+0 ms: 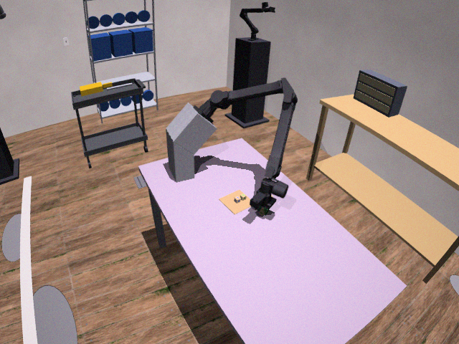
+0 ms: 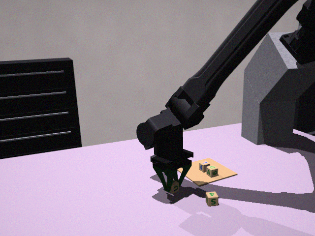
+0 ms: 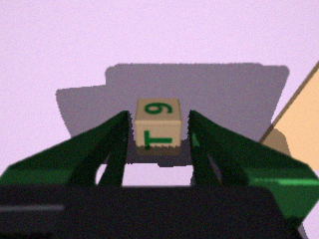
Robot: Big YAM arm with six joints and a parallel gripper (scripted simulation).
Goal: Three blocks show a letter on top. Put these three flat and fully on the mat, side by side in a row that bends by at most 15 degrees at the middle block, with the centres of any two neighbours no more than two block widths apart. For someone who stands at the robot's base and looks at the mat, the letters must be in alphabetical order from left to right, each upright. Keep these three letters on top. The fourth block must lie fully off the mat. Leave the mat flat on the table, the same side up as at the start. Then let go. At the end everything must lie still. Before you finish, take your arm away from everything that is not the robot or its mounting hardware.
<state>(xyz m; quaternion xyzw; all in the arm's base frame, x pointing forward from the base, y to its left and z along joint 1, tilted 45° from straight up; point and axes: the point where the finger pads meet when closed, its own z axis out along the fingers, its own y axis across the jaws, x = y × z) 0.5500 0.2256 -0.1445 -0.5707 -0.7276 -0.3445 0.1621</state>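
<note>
My gripper (image 1: pixel 262 211) (image 2: pixel 173 188) (image 3: pixel 159 119) points down and is open, low over the table. A wooden block (image 2: pixel 175 187) (image 3: pixel 157 134) stands between its fingertips, with narrow gaps beside it; green T and 9 faces show in the wrist view. The orange mat (image 1: pixel 234 209) (image 2: pixel 225 171) (image 3: pixel 298 136) lies flat, carrying two blocks close together. One block (image 1: pixel 237 200) (image 2: pixel 204 166) has a blue mark on top, too small to read surely. The other block (image 1: pixel 243 197) (image 2: pixel 212 171) has a green D or O on top. A fourth block (image 2: pixel 212 199) lies off the mat, green 4 on top.
The pale purple table (image 1: pixel 281 266) (image 2: pixel 76 198) carries the robot's grey base (image 1: pixel 181 159) (image 2: pixel 257 114) beyond the mat. The arm hides the fourth block in the top view. A mat edge lies to the right in the wrist view.
</note>
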